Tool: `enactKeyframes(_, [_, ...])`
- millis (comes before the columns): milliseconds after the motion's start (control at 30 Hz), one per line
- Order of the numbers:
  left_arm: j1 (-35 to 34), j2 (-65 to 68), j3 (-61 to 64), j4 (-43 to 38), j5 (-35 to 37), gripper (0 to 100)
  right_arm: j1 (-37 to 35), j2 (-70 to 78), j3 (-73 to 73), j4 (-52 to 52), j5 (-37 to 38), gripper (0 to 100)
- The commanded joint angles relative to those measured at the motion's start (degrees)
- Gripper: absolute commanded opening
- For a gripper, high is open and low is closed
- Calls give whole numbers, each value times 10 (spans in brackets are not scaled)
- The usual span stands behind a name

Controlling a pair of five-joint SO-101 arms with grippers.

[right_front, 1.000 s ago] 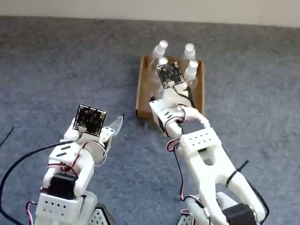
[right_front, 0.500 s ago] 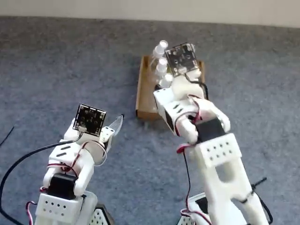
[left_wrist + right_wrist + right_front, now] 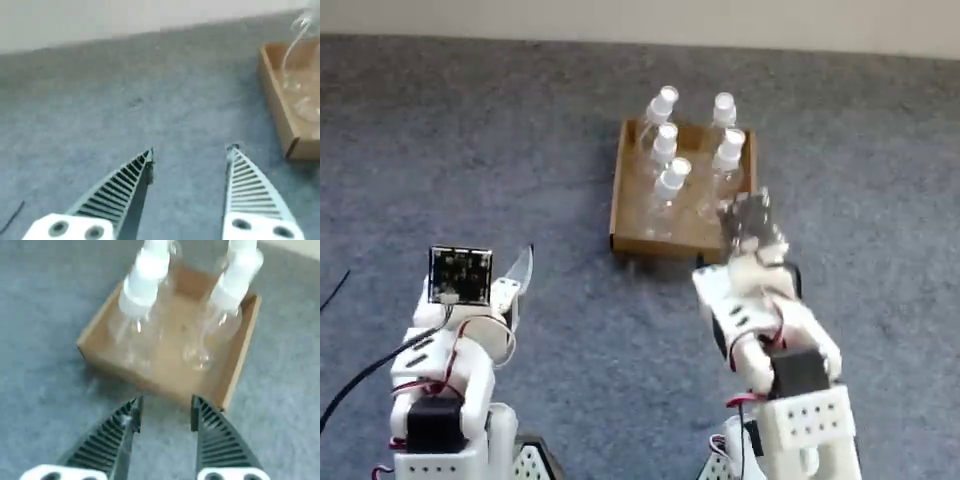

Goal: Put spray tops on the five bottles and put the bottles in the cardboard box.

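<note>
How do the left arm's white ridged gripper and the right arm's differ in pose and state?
The left gripper is spread wider than the right gripper. The left one is over bare grey carpet, with the brown cardboard box off to one side; the right one faces the box's near wall and the clear spray-topped bottles. Both are open and empty.

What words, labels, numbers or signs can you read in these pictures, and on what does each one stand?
None can be read.
The clear bottles show no label.
The walls of the cardboard box are plain.
The circuit board on the left arm's wrist has small marks, too small to read.
</note>
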Motion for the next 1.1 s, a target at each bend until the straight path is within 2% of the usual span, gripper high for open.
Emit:
enactKeyframes(0, [-25,-4,22,27,-2,213,8,-95,95,2,33,105])
enactKeyframes(267, [-81,-4,157,13,-4,211,8,-318,308,30,55,105])
enactKeyframes(333, [-82,0,168,2,-5,210,8,-322,342,50,55,105])
enactKeyframes(467, [-81,0,167,47,-4,205,8,-314,352,55,55,105])
enactKeyframes(533, [-81,0,167,76,-5,149,8,-318,362,58,55,105])
enactKeyframes(633, [-81,-1,167,86,-8,0,31,-318,377,59,55,105])
enactKeyframes(733, [-82,0,167,107,-50,65,76,-318,377,59,55,105])
enactKeyframes(833, [-81,0,167,162,-94,108,124,-318,378,59,56,106])
enactKeyframes(900, [-80,-1,167,187,-110,120,135,-318,378,71,55,106])
enactKeyframes(1067, [-80,-1,167,187,-113,120,134,-318,378,160,55,105])
